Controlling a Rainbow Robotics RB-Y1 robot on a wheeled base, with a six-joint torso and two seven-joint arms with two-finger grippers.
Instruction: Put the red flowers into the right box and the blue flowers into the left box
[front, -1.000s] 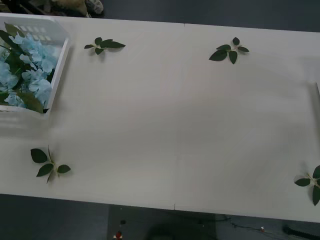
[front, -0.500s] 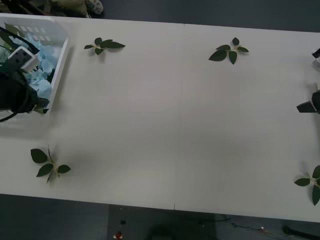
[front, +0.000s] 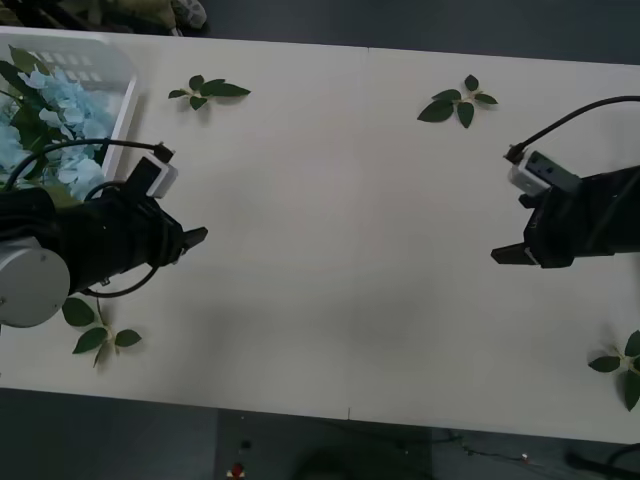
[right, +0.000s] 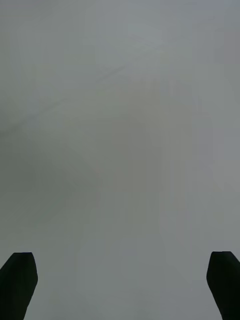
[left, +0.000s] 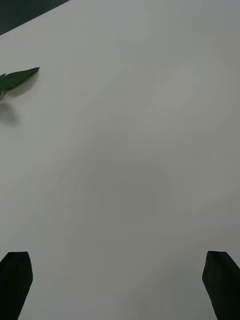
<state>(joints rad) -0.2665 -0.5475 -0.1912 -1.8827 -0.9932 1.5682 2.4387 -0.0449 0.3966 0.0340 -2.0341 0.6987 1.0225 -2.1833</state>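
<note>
We note the white bench (front: 340, 250) spans the front view, its middle bare. Against the frames from half a second and one second ago, both arms have swung inward over it: the left arm, earlier a dark mass over the box, now reaches out from the left edge, and the right arm, earlier just a tip at the right edge, now extends well over the bench's right side.

The left box (front: 122, 100) sits at the far-left corner, unmoved. The blue flowers (front: 62, 120) lie inside it, heads piled together with green leaves among them; they are again uncovered now that the arm has left the box.

We record the left tool (front: 195, 238) over the bench just beside the box's near end, and the left wrist view shows its black fingers (left: 16, 282) spread wide apart with nothing between them. The right tool (front: 508, 255) hangs over the right part of the bench; its fingers (right: 225, 280) are likewise spread wide and empty.

Four leaf sprigs stay where they were: one (front: 208, 90) at the far edge near the box, one (front: 455, 103) at the far edge right of centre, one (front: 98, 330) at the near-left corner, one (front: 622, 368) at the near-right corner.
</note>
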